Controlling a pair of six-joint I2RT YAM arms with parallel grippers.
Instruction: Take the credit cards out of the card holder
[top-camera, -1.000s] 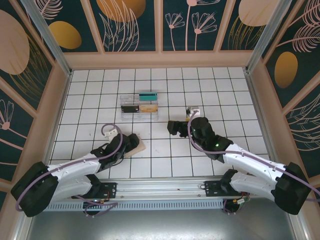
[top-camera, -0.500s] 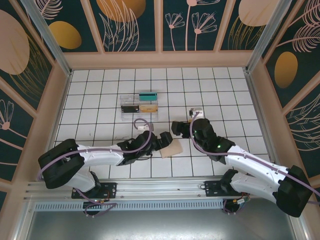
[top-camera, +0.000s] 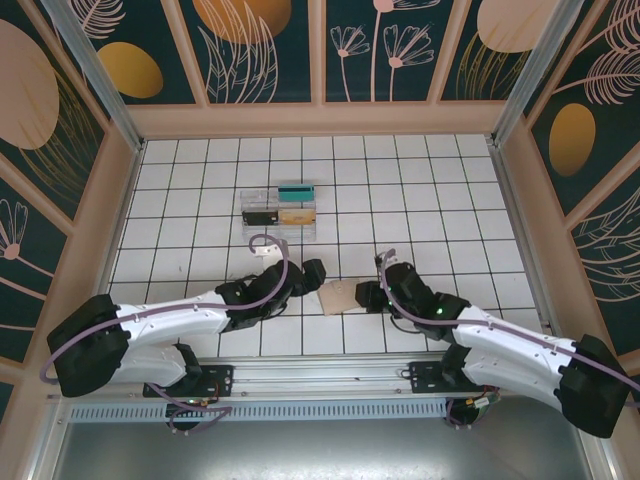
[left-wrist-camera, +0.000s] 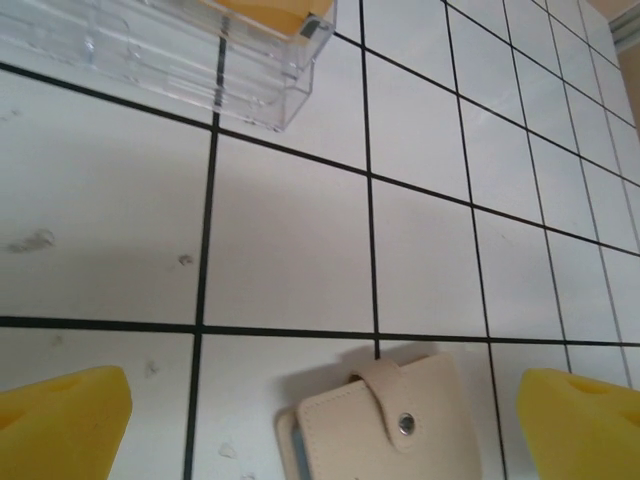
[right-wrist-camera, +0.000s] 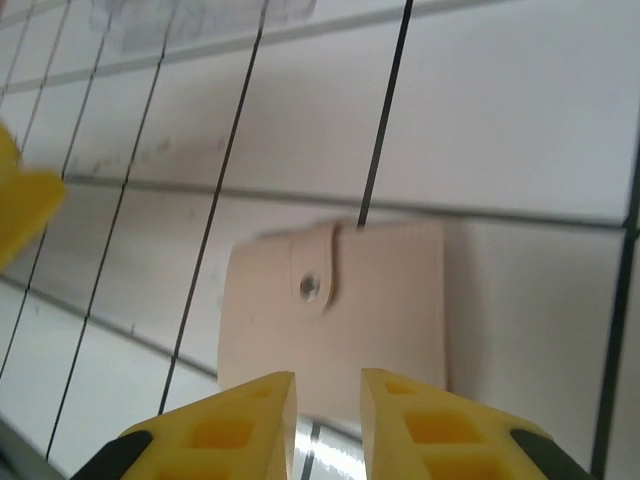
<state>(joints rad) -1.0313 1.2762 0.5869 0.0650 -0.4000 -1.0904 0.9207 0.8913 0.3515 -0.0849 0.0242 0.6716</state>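
**card holder (top-camera: 340, 296) snapped shut between 2 grippers**

Left gripper (top-camera: 312, 276) gapes wide open just beside the tan card holder, which lies flat on the tiles (top-camera: 200, 180). Right gripper (right-wrist-camera: 327, 388) has its jaws nearly together at the holder's edge. Can't tell if they're pinching it.

Overhead camera looking down on whole table (top-camera: 200, 170), wrist cameras close, low, sharing card holder (left-wrist-camera: 385, 425)

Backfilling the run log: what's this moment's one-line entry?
card holder: closed, flat on table | left end effector: open, beside it | right end effector: jaws narrow at its edge, grip unclear
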